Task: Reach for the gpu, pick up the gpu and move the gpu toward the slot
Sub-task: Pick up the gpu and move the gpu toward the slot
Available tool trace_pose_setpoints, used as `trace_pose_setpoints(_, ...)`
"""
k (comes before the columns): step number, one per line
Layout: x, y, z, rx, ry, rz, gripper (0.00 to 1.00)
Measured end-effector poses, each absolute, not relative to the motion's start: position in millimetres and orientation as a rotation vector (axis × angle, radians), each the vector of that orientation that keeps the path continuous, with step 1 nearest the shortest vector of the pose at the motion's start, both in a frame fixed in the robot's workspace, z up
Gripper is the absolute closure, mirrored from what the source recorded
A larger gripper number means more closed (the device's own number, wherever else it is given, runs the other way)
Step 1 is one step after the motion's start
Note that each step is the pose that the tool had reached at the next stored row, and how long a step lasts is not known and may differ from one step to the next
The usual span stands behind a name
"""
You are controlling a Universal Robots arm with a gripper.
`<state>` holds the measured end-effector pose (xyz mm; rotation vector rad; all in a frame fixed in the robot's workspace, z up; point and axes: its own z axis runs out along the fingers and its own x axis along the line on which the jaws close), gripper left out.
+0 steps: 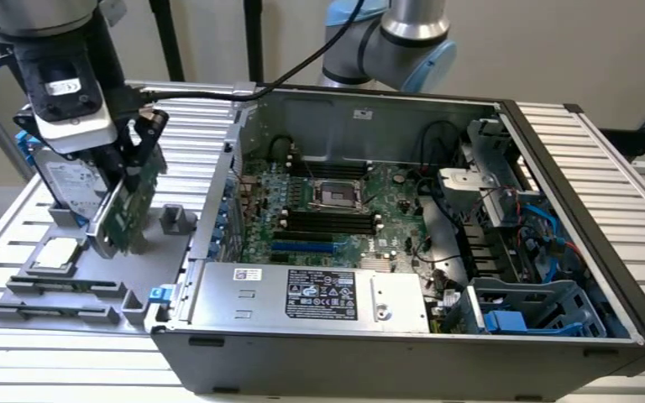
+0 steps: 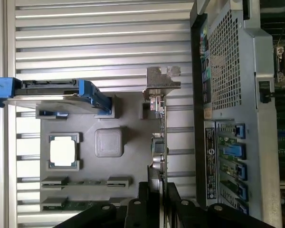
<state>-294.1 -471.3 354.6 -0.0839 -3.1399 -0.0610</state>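
Gpu [image 1: 124, 210] gripped upright by pincer [image 1: 132, 172] above grey holder tray [image 1: 132, 290]

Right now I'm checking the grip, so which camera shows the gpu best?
The exterior view: the gpu shows its green face, standing on edge under the gripper, beside the hard drive. The wrist view shows the gpu edge-on, its silver bracket farthest from the fingers.

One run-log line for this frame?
hand: shut on gpu | gpu: upright over gray tray, outside case | stage: pick-up

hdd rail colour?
Blue rails on the silver hard drive; clearest in the wrist view.
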Motion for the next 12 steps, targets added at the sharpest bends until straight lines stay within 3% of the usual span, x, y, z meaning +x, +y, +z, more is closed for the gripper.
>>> trace_pose_setpoints(12,-263.0,-472.6,409.4,-0.083,-3.133,-0.069,0.74)
